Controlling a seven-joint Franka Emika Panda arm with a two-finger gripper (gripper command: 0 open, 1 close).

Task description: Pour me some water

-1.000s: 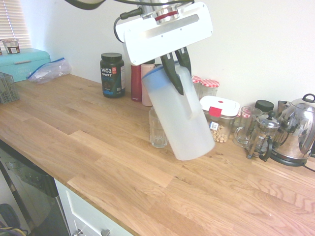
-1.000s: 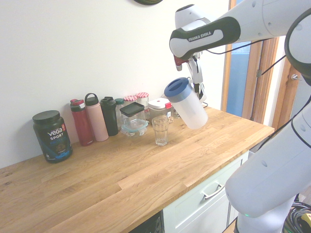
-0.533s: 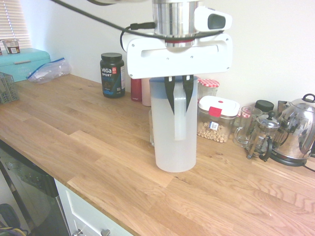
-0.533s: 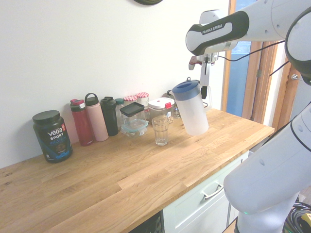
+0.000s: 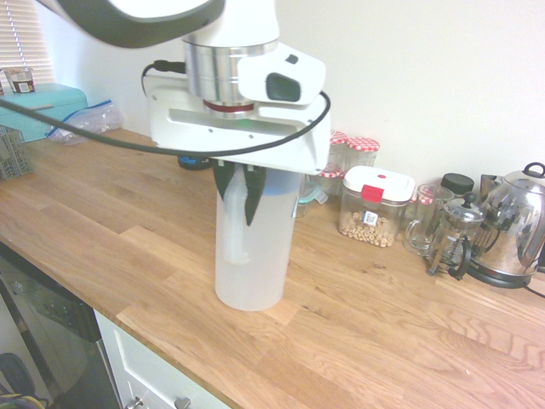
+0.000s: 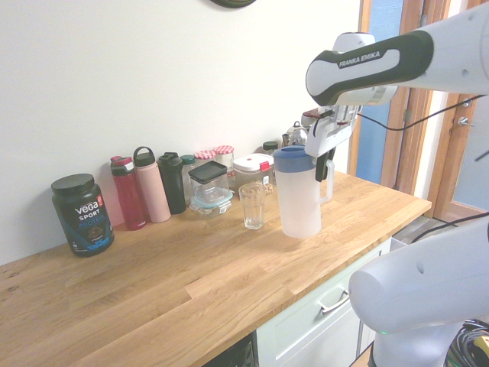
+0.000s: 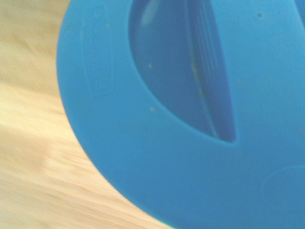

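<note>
Right now I see my pincer (image 6: 325, 162) clenched on the handle of the pitcher (image 6: 298, 197), pointing steeply down from above it. That translucent pitcher stands upright with its blue lid (image 7: 190, 114) on; whether its base touches the wooden counter (image 6: 229, 267) I cannot tell for sure, though it looks level and at the surface. From the wrist camera, I get only the lid filling the picture, with blurred wood grain beside it. Just beside the pitcher, toward the wall, stands the drinking glass (image 6: 253, 205), upright and apart from it. Further back along the wall sit jars with checked lids (image 5: 362, 152), a clear container with a white and red lid (image 5: 375, 207), and a row of bottles (image 6: 153, 186). Off at the far end, a black tub (image 6: 82, 214) stands well apart, and at the other end I see a steel kettle (image 5: 515, 226).
</note>
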